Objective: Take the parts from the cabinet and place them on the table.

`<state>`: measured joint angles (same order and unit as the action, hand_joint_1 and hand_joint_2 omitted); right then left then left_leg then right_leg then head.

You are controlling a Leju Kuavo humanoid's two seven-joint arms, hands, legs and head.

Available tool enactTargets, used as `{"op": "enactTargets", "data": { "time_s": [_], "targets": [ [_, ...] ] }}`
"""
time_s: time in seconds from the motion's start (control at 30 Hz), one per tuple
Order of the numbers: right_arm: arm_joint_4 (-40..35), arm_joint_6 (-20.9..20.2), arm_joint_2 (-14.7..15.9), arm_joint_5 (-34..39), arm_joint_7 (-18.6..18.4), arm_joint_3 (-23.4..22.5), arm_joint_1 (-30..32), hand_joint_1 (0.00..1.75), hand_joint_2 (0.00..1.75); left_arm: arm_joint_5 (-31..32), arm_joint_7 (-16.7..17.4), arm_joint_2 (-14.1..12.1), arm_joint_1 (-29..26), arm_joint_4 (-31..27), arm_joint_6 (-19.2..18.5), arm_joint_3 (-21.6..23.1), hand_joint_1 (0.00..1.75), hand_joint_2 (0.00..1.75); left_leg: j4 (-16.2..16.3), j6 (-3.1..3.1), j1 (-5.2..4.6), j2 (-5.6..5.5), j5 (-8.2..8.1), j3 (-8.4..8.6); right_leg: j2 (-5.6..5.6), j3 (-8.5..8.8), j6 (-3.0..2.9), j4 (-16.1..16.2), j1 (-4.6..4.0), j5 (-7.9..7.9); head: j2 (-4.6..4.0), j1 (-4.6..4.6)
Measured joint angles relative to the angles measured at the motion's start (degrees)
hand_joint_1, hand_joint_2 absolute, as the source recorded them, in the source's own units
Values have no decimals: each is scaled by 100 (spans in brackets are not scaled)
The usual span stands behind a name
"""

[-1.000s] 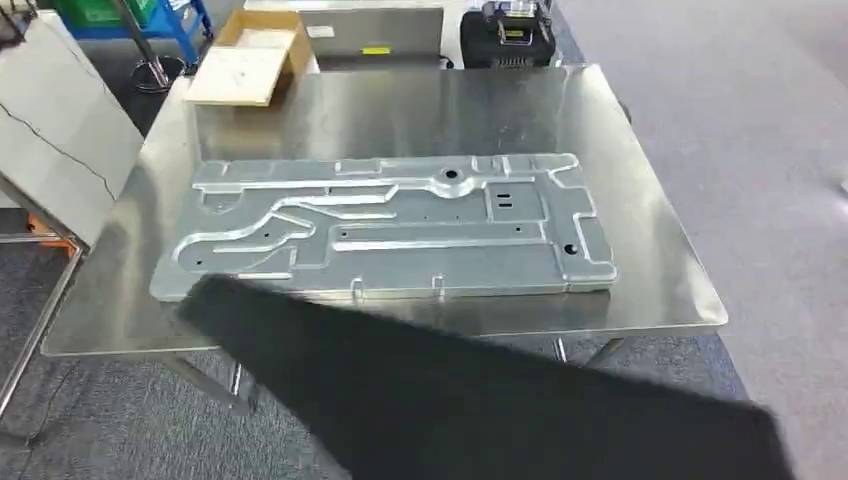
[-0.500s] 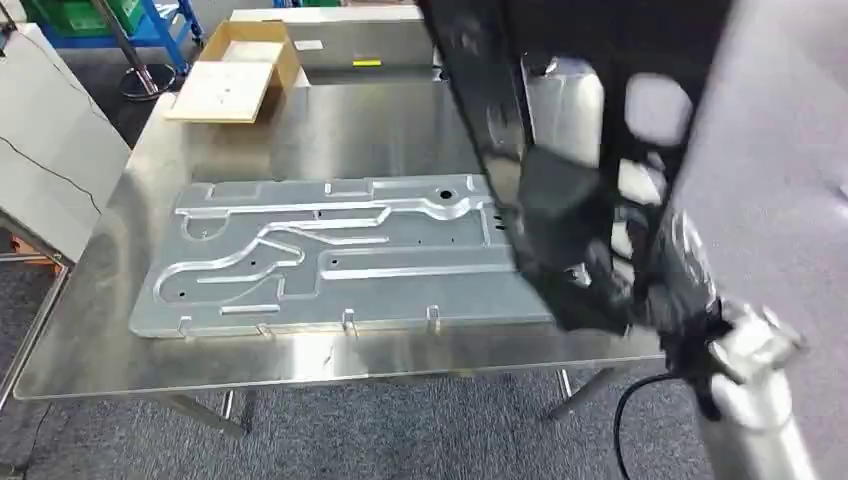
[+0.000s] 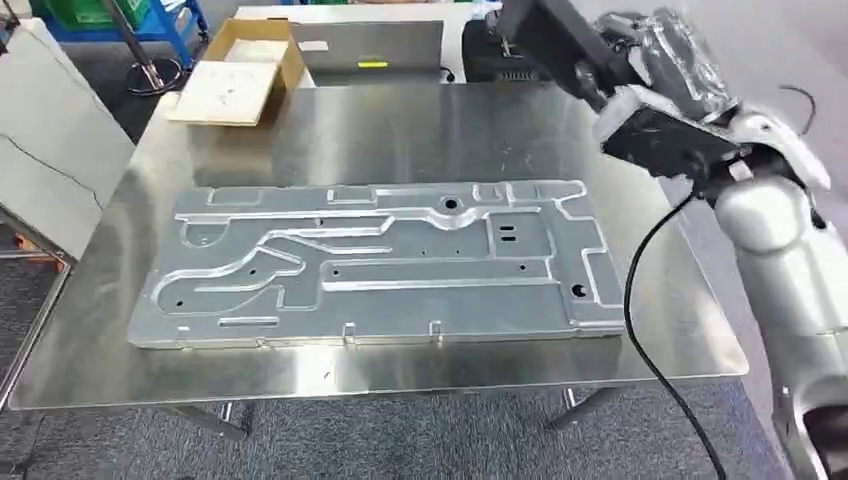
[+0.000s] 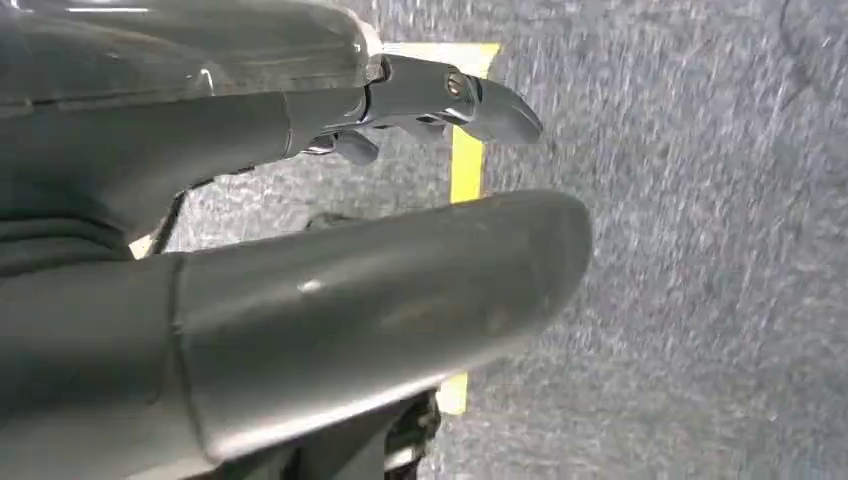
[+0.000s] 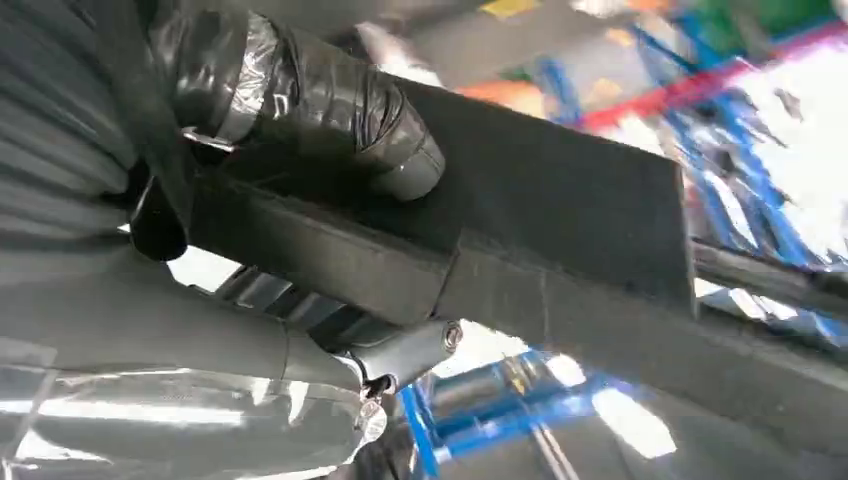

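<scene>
Holding a black part [image 5: 560, 230], the right hand [image 3: 640, 60] is raised over the far right corner of the steel table [image 3: 400, 125]; in the right wrist view its thumb and fingers are clamped around the dark, flat-sided piece, which juts away from the palm, clear of any surface. Item on table: one large grey stamped metal plate [image 3: 380, 265], lying flat, filling most of the tabletop. Item in transit: the black part, in the air and not yet set down. Left hand [image 4: 300, 330]: hanging over grey carpet with a yellow floor marking [image 4: 466, 160]; fingers apart, nothing in them. Beyond the far edge: an open cardboard box [image 3: 240, 70]. Cabinet: cannot be judged from these views. Status, as judged: carrying still under way, placing outstanding; whether further parts remain cannot be told.
</scene>
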<state>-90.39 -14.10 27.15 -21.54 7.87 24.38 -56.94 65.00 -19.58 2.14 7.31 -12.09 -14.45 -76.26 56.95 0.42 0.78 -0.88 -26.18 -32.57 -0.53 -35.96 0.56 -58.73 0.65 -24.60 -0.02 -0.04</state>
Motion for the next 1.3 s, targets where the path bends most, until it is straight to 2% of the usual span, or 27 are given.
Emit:
{"op": "enactTargets", "data": {
  "time_s": [0.07,0.1,0.13,0.2,0.23,0.27,0.3,0.37,0.4,0.5,0.53,0.57,0.6,0.67,0.7,0.73,0.77,0.8,0.83,0.87,0.9,1.03,1.1,1.13,1.23,1.27,1.3],
  "targets": [
    [468,-233,0,-359,-83,583,-388,175,175,0,-4,7,27,0,-46,11,0,0,23,-73,0,25,-80,1,-3,71,-83,104,61,19,0,0],
    [630,-238,2,-408,-76,817,-500,175,175,0,-9,7,48,0,-55,15,0,0,229,-88,1,45,-190,-73,7,106,-120,121,58,8,0,0],
    [753,-235,2,-428,-74,966,-578,175,175,-2,-9,7,57,0,-55,22,0,0,533,-100,4,56,-334,-222,21,115,-144,123,53,2,0,-4],
    [979,-227,0,-450,-72,1272,-723,175,175,-2,-9,7,47,0,-55,39,0,0,1586,-124,2,56,-701,-805,27,129,-171,134,33,-12,0,-2],
    [1059,-222,0,-450,-72,1402,-766,175,175,-2,-9,7,38,0,-55,44,0,0,1848,-119,2,56,-707,-990,25,148,-180,137,22,-20,0,-2],
    [1110,-222,0,-450,-72,1492,-789,175,175,-2,-9,7,33,0,-55,46,0,0,1816,-103,0,56,-576,-1032,23,177,-187,149,10,-33,0,-2],
    [1151,-220,0,-445,-70,1562,-808,175,175,-2,-9,7,31,0,-55,48,0,0,1510,-72,-5,56,-300,-945,20,215,-189,153,-1,-63,0,-2],
    [1225,-218,0,-445,-70,1653,-873,175,175,-2,-9,7,29,0,-55,48,0,0,456,24,-26,52,382,-524,20,326,-183,153,-27,-138,0,-2],
    [1260,-207,0,-445,-70,1684,-903,175,175,-2,-9,0,22,-2,-55,48,0,0,211,77,-55,43,431,-410,22,344,-173,168,-31,-161,0,2],
    [1346,-325,0,-436,-83,1770,-970,175,175,-4,-20,-2,26,0,-100,52,0,0,75,87,-79,47,336,-352,8,285,-108,139,-45,-173,0,-2],
    [1387,-435,0,-434,-85,1842,-997,175,175,-7,-35,-2,31,0,-127,57,0,0,26,106,-75,49,299,-335,9,281,-82,142,-47,-180,0,-2],
    [1446,-478,0,-469,-89,1944,-1037,175,175,-11,-52,0,38,0,-170,68,0,0,-46,126,16,61,312,-287,16,253,-45,122,-69,-237,0,-4],
    [1527,-493,-13,-513,-90,2045,-1073,175,175,-7,-81,6,38,0,-214,92,0,0,-66,135,-3,51,312,-267,27,225,-25,-17,-59,-328,0,2],
    [1689,-500,-99,-614,-89,2321,-1120,175,175,-7,-136,11,44,0,-300,125,0,0,-63,173,-2,61,299,-254,24,-125,-1,-753,-33,-677,0,2],
    [1794,-500,-147,-671,-89,2529,-1106,175,175,-4,-171,11,48,0,-339,136,0,0,-61,182,-2,61,292,-247,23,-402,18,-1274,-21,-870,0,0],
    [1904,-502,-216,-734,-87,2769,-1067,175,175,-2,-221,11,46,0,-363,144,0,0,-53,183,0,60,288,-245,24,-631,37,-1652,-2,-941,0,2],
    [1999,-506,-281,-808,-89,2931,-1035,175,175,0,-247,11,41,0,-382,149,0,0,-46,179,0,58,282,-239,25,-697,46,-1688,21,-860,0,2],
    [2076,-515,-361,-850,-92,3084,-1014,175,175,0,-273,11,39,0,-407,153,0,0,-36,169,1,53,273,-234,31,-628,51,-1450,42,-640,0,2],
    [2146,-530,-444,-863,-89,3217,-1009,0,0,13,-306,13,38,0,-422,160,0,175,-25,151,1,51,255,-220,33,-446,52,-1022,58,-359,0,2],
    [2213,-548,-537,-873,-89,3356,-1010,0,0,35,-332,15,39,0,-446,175,0,175,-6,125,2,51,235,-204,38,-209,47,-492,68,-71,0,0],
    [2270,-568,-630,-880,-89,3462,-1003,0,0,37,-354,15,40,0,-461,195,0,175,5,90,2,52,208,-204,49,-38,34,-51,67,51,0,2],
    [2528,-745,-1030,-685,-135,3853,-940,0,0,55,-404,15,69,0,-476,273,0,175,-19,-32,-13,58,227,-197,15,26,-36,40,-11,-6,0,-4],
    [2605,-859,-1161,-445,-186,3920,-949,0,0,70,-407,26,71,0,-476,288,0,175,86,-99,2,64,108,-238,29,76,-132,115,43,35,0,-2],
    [2648,-956,-1230,-235,-186,3933,-977,0,0,83,-407,26,71,0,-476,291,0,175,376,-119,3,63,-86,-362,37,78,-183,118,43,30,0,-6],
    [2738,-1230,-1309,415,-175,4038,-943,0,0,85,-402,24,66,0,-470,304,0,175,1731,-161,4,62,-653,-999,38,80,-197,119,25,32,0,-4],
    [2777,-1337,-1314,642,-175,4060,-914,0,0,90,-400,24,59,0,-470,315,0,175,1895,-163,4,63,-637,-1089,42,81,-201,114,22,29,0,-4],
    [2813,-1390,-1314,786,-172,4084,-904,0,0,90,-400,24,55,0,-468,326,0,175,1743,-159,5,63,-488,-1027,43,82,-201,103,22,24,0,-4]
  ]
}}
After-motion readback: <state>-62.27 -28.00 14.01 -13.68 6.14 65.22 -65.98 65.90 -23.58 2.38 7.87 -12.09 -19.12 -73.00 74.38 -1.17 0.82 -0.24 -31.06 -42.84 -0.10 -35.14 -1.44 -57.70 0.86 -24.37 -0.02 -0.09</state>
